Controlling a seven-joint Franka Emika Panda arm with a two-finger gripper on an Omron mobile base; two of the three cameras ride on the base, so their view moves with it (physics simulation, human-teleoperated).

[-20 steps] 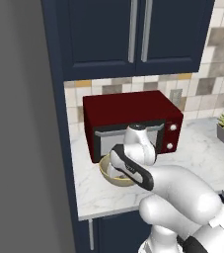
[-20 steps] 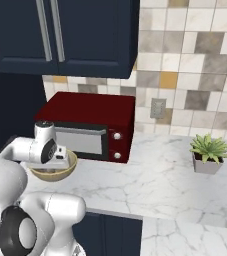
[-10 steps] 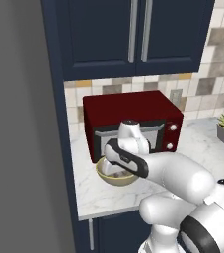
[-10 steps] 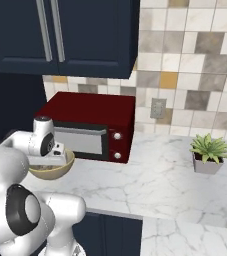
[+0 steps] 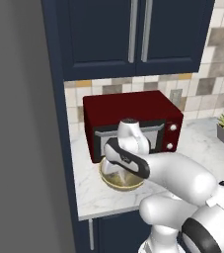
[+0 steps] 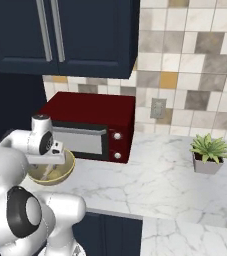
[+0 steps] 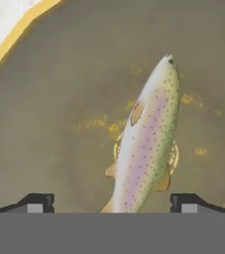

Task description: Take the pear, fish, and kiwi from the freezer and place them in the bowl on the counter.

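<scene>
The fish [image 7: 146, 139], pale and speckled, lies on the speckled inside of the tan bowl [image 7: 15, 34]. My gripper [image 7: 111, 202] hangs open just above it, its fingertips [image 7: 34, 201] wide apart on either side of the tail and not touching it. In the base views the hand reaches down into the bowl [image 5: 108, 182] [image 6: 65, 172], which stands on the white marble counter [image 5: 89, 192] [image 6: 150, 180] in front of the red microwave. The pear, the kiwi and the freezer are out of view.
A dark red microwave [image 5: 133, 116] [image 6: 92, 112] stands right behind the bowl. A small potted plant [image 6: 209, 152] sits to the right on the counter. Navy cabinets [image 5: 133, 34] hang above. A plain grey panel [image 5: 19, 123] rises at the far left.
The gripper has opened and the fish now lies loose in the bowl. The hand has shifted a little to the left over the bowl.
</scene>
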